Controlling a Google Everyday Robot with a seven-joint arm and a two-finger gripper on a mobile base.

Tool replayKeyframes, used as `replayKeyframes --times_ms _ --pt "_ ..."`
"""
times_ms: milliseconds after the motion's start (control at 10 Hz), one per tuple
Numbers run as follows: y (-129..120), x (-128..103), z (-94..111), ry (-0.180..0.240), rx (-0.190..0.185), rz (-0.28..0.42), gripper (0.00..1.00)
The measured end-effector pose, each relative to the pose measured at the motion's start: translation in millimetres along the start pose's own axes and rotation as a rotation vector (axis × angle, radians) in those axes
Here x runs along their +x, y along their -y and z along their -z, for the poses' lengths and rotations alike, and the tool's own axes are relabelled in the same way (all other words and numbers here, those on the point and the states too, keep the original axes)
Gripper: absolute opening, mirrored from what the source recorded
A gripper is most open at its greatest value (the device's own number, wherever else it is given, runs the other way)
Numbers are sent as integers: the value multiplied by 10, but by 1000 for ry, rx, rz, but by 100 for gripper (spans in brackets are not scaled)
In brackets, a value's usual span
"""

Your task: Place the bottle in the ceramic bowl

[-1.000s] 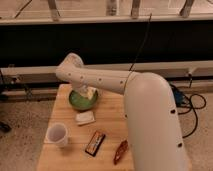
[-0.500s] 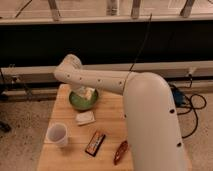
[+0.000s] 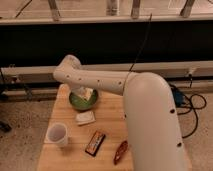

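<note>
— Nothing much has shifted; the bottle [image 3: 87, 94] still lies in the ceramic bowl [image 3: 75, 102].
— Light, stiff, slick plastic; I'd pinch it mid-body.
— And the gripper [image 3: 81, 92]?
— Low over the bowl, under the arm [image 3: 100, 80]; open or closed, I can't tell.
</note>
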Motion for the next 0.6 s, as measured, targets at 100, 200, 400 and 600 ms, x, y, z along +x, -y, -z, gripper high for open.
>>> replayKeyframes --times_ms 100,200,400,600 --pt "6 -3 6 -2 3 3 65" --pt "-3 5 4 -3 4 4 74" --pt "-1 9 13 -5 9 9 80" --pt "8 -9 15 -6 9 23 80"
